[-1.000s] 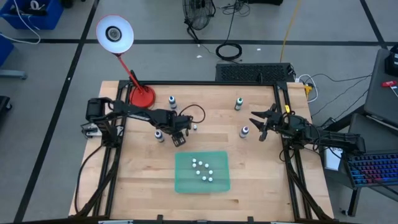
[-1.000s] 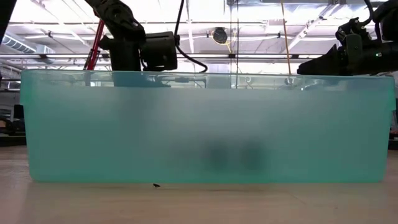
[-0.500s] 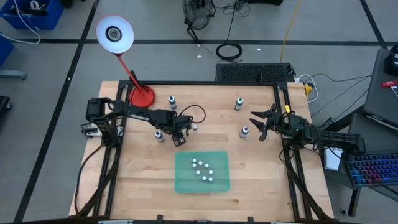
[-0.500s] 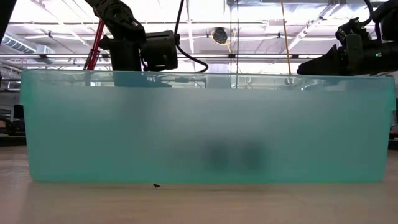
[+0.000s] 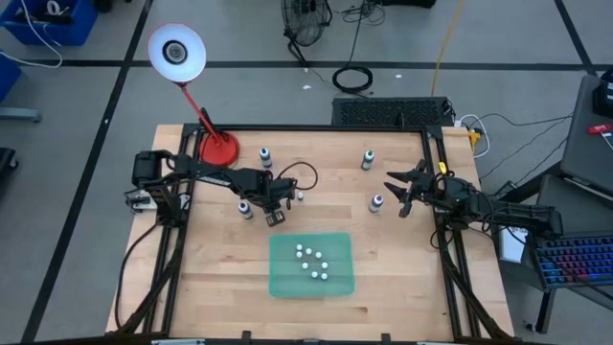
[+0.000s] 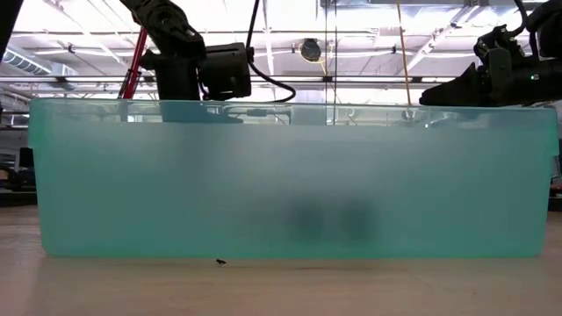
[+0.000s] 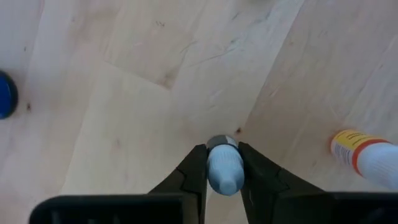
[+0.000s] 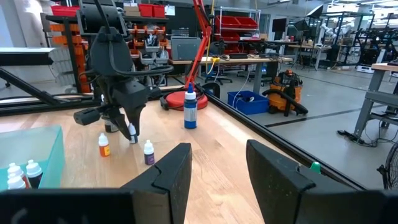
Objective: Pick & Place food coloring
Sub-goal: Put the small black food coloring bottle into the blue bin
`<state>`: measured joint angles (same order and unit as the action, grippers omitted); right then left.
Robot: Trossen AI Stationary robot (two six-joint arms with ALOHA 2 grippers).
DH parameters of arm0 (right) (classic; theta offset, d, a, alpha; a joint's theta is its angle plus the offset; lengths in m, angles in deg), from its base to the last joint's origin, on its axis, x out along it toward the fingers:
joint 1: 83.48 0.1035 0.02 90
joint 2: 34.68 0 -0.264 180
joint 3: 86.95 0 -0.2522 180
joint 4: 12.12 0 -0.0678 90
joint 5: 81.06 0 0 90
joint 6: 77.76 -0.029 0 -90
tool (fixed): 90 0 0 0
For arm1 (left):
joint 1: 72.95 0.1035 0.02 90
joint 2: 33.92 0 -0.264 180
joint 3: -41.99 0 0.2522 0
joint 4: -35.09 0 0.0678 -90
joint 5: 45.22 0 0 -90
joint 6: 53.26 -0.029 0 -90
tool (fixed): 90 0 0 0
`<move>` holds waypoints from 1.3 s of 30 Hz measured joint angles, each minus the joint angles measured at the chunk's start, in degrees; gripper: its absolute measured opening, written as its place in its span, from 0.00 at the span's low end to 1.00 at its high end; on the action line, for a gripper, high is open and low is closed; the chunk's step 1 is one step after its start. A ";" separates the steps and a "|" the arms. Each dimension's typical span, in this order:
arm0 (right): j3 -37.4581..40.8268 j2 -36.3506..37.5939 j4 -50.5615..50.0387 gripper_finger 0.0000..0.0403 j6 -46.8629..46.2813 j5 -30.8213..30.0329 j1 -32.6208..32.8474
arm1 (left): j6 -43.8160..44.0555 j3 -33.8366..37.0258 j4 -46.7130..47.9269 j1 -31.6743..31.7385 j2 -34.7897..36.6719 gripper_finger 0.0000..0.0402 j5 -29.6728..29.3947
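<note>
Left gripper (image 7: 224, 163) pinches a bottle

Its fingers clamp a tiny white-capped bottle (image 7: 224, 168) on the table (image 5: 220, 268), behind the teal bin (image 5: 337, 285) holding more bottles (image 5: 311, 262). Right gripper (image 5: 400, 195) waits spread near the right edge.

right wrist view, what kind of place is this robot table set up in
Most likely a robotics lab or workshop: behind the wooden table stand shelves of red storage bins, workbenches and an orange shop vacuum on a concrete floor.

Grey floor (image 5: 86, 144), red desk lamp (image 5: 177, 53), red bins on shelving (image 8: 155, 9), ceiling lights (image 6: 79, 26).
</note>
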<state>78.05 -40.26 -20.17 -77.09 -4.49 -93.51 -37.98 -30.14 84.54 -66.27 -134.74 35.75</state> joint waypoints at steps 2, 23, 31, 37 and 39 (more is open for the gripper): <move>-0.02 0.00 0.00 0.35 0.00 0.00 0.01 | -1.06 0.00 0.27 -0.06 0.46 0.17 0.02; -0.02 0.01 0.00 0.35 0.00 0.00 0.01 | 4.66 -16.84 11.58 -25.08 9.20 0.17 -7.72; -0.01 0.02 0.00 0.35 0.00 0.00 0.01 | 4.51 -26.11 10.84 -32.46 -4.53 0.17 -7.69; -0.02 0.00 0.00 0.35 0.00 0.00 0.01 | 4.49 -29.51 10.06 -32.79 -15.12 0.17 -0.02; -0.02 0.00 0.00 0.35 -0.01 0.01 0.01 | 4.49 -29.98 9.12 -32.74 -17.27 0.17 1.87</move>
<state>78.04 -40.26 -20.17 -77.10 -4.48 -93.50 -33.49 -60.12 93.66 -99.02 -152.00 37.62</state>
